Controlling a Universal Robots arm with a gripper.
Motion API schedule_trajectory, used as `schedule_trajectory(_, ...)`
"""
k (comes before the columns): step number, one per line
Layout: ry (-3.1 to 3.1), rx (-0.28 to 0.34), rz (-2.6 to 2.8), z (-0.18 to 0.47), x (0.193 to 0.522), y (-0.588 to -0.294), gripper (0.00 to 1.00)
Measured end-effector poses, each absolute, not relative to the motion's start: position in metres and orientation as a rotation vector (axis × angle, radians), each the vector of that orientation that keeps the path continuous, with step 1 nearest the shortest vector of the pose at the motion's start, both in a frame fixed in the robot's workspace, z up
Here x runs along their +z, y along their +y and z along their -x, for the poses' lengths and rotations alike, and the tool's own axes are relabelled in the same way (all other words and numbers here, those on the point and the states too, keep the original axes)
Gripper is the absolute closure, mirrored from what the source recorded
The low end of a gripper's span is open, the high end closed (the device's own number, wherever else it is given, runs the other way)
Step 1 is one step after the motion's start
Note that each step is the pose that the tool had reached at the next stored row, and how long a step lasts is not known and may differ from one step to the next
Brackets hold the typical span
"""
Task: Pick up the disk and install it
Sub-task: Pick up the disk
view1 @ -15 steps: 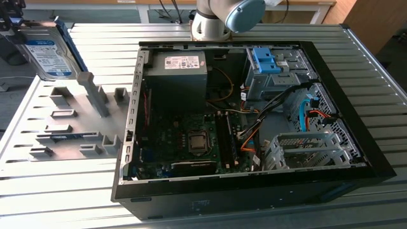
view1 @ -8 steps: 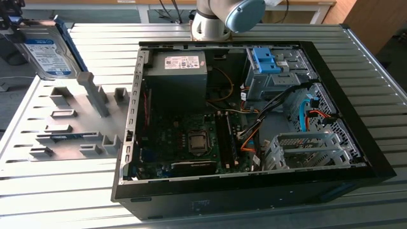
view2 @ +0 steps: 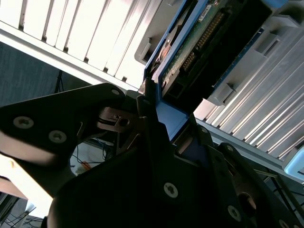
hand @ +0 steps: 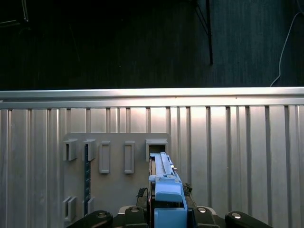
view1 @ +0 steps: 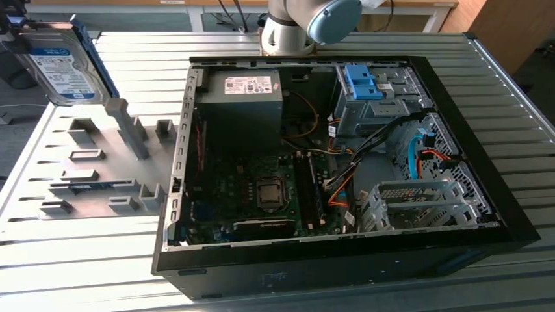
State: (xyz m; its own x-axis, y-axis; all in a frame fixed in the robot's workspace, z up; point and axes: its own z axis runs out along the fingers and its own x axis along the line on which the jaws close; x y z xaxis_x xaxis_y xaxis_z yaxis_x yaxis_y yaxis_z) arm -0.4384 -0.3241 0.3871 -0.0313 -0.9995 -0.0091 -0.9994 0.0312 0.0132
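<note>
I can't read a single word or number anywhere except the WD mark on the held disk's label. The disk (view1: pixel 59 65) I hold carries a white label with a blue lower band, and its lines of print are too fine to make out in the exterior view. The dark grey box (view1: pixel 243 110) inside the computer case (view1: pixel 347 266) bears a white sticker (view1: pixel 249 84) with rows of tiny print, equally unreadable. The first wrist view has the disk edge-on and the second shows its circuit-board side, with no legible lettering on either.
</note>
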Motion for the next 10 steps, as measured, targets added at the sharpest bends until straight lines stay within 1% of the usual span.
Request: schedule_trajectory(10, -2.254, -0.025, -2.185, 0.4384, 0.3876, -0.3241, 0.64)
